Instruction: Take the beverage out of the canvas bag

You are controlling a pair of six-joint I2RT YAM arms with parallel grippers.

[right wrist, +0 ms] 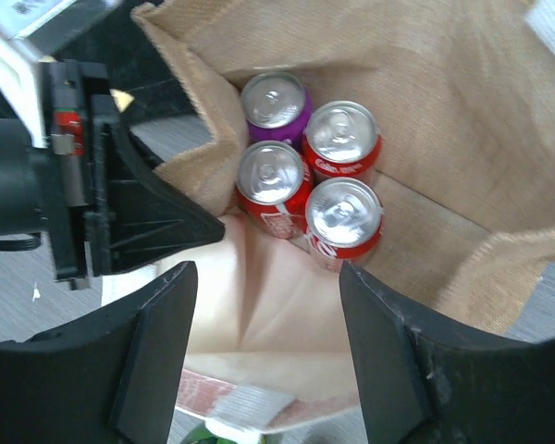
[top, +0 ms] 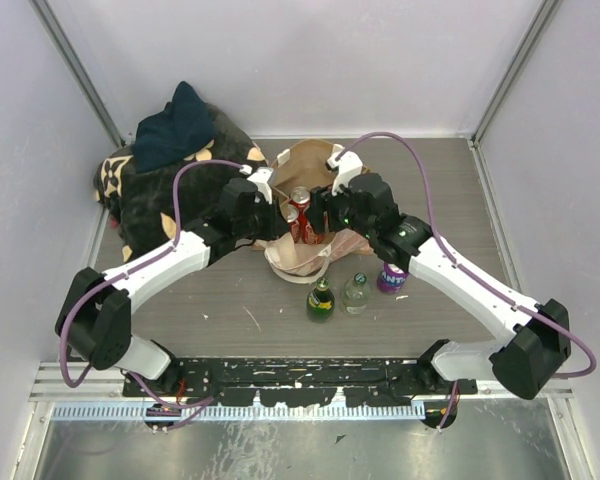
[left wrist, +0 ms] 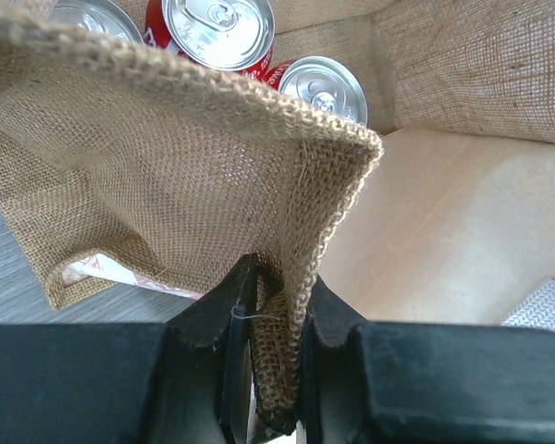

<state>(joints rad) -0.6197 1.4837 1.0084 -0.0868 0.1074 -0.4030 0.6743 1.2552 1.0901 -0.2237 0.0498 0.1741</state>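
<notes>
The tan canvas bag [top: 305,160] stands open at the table's middle. My left gripper [left wrist: 282,287] is shut on the bag's woven rim [left wrist: 166,185] and holds that side; in the top view it [top: 272,215] is at the bag's left edge. My right gripper [right wrist: 268,305] is open and empty above the bag's mouth [right wrist: 425,83], at the bag's right in the top view [top: 325,218]. Inside the bag stand several cans: a purple can [right wrist: 276,102] and three red cans [right wrist: 344,215], upright and close together. The red cans also show in the left wrist view [left wrist: 217,28].
A black bag with tan pattern [top: 160,190] with a dark blue cloth [top: 175,125] on it lies at the back left. In front of the canvas bag stand a green bottle [top: 320,300], a clear bottle [top: 356,293] and a purple can [top: 391,277]. White walls enclose the table.
</notes>
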